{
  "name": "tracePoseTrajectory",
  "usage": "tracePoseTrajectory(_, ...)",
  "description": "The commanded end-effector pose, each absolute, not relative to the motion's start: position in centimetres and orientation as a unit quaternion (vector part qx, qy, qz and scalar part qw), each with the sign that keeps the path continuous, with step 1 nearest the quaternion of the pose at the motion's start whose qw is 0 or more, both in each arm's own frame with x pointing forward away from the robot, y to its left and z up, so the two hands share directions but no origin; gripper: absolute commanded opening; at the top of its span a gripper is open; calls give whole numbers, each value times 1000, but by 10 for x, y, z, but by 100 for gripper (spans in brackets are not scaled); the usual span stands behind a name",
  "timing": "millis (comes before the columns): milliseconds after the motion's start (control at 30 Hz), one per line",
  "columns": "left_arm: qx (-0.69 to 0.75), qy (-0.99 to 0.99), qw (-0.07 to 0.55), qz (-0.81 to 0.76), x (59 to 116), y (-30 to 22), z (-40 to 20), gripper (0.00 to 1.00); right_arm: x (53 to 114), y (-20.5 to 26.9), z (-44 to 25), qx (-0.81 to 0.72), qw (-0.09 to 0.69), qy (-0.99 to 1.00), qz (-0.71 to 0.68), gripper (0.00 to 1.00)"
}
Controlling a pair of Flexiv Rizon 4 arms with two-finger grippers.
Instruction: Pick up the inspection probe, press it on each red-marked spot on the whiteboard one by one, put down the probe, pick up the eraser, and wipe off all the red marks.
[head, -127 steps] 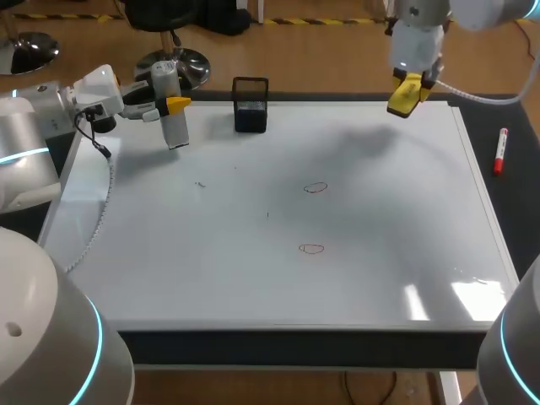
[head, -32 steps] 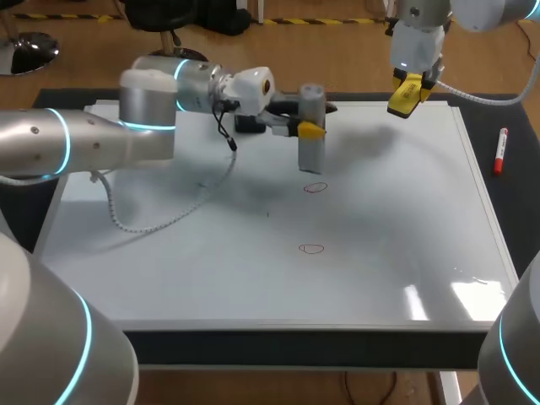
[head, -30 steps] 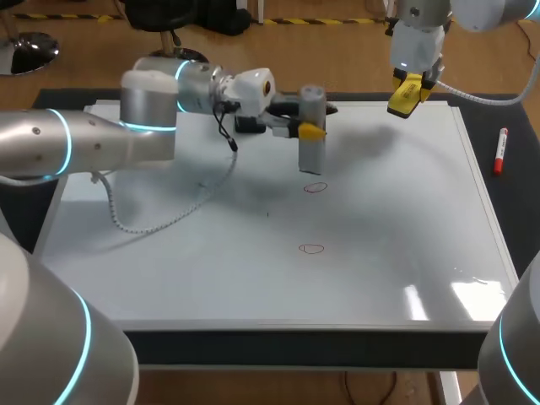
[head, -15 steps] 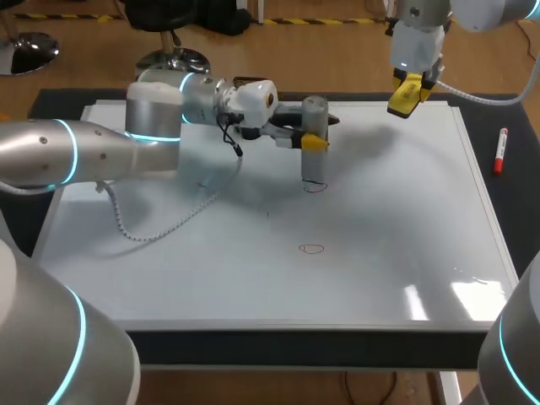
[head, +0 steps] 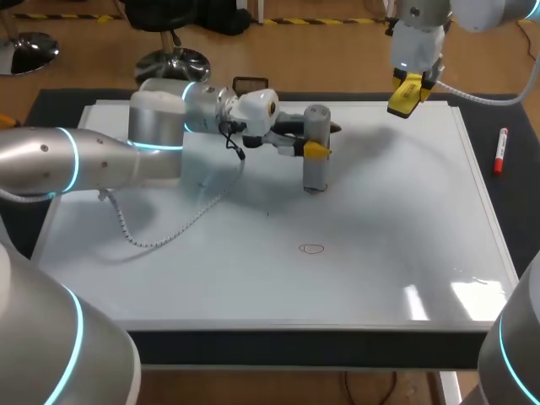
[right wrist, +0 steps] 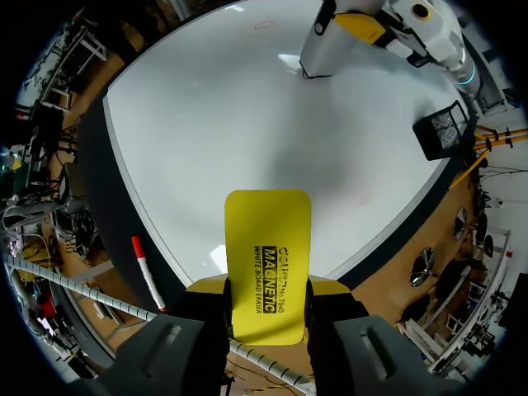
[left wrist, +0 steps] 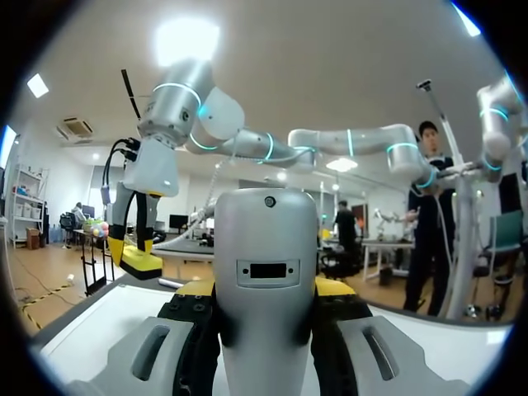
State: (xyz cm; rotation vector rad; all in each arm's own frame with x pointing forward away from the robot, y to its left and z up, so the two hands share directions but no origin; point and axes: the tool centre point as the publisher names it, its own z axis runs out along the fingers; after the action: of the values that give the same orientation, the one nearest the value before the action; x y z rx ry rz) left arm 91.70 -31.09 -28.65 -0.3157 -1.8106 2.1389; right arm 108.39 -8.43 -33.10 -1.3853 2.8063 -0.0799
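**Probe down on the far spot; the near mark is next**

The probe stands upright a little toward 12 o'clock of the whiteboard's middle, and its base appears to meet the surface. Our left gripper pinches it from both sides, around the middle of the grey body. Whatever lies under the base is hidden. We judge this to be the pressing step, with the probe on one of the marked spots.

One red mark shows on the whiteboard, at 6 o'clock from the probe and near it. The next move, as we see it, is to lift straight up, carry the probe toward 6 o'clock, keep it vertical, and lower it onto that small loop.

Our right gripper hangs above the whiteboard's 1 o'clock corner with its fingers clamped on the yellow eraser, so the wiping tool is already in hand. A marker lies on the table at 3 o'clock, off the whiteboard.
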Motion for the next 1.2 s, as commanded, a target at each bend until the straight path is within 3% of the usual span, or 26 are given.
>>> tracePoseTrajectory(33, -112, -632, 161, 750, 917, -311, -289, 0, 1084, -85, -330, -443, 4, 896, -27, 0)
tracePoseTrajectory(1200, -117, -632, 165, 748, 913, -312, -294, 0, 1084, -85, -330, -443, 4, 896, -27, 0)
